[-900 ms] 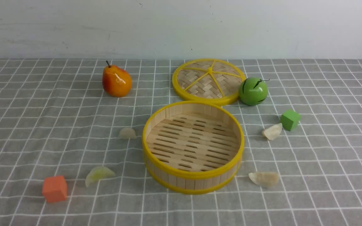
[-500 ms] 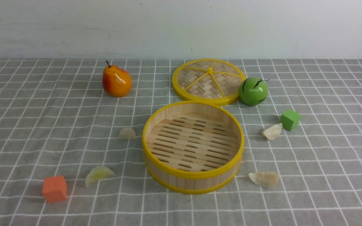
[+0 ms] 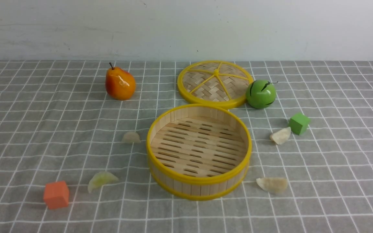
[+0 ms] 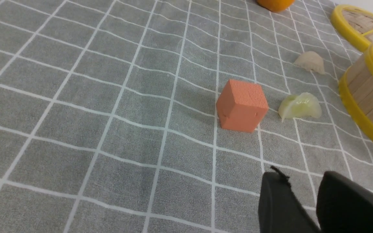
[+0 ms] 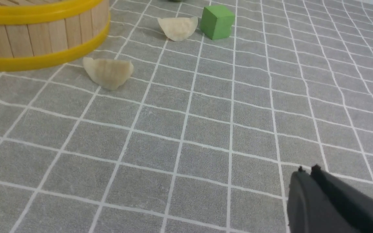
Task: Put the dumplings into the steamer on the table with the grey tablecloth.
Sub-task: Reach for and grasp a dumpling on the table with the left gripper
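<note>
The left gripper (image 4: 303,181) had its jaws parted, with nothing between them; the right gripper (image 5: 308,171) had its jaws closed together, grasping nothing. All four toy dumplings lay outside both pairs of jaws. The green-tinted dumpling (image 3: 102,180) was located near the orange cube (image 3: 56,194), and a pale dumpling (image 3: 131,137) lay farther back, left of the bamboo steamer (image 3: 198,188). Right of the steamer lay the front cream dumpling (image 3: 272,184) and the rear cream dumpling (image 3: 280,135), the latter beside the green cube (image 3: 299,123).

Slatted wooden steamer (image 3: 199,179), glossy pear (image 3: 120,83), matt grey cloth (image 3: 335,168)
</note>
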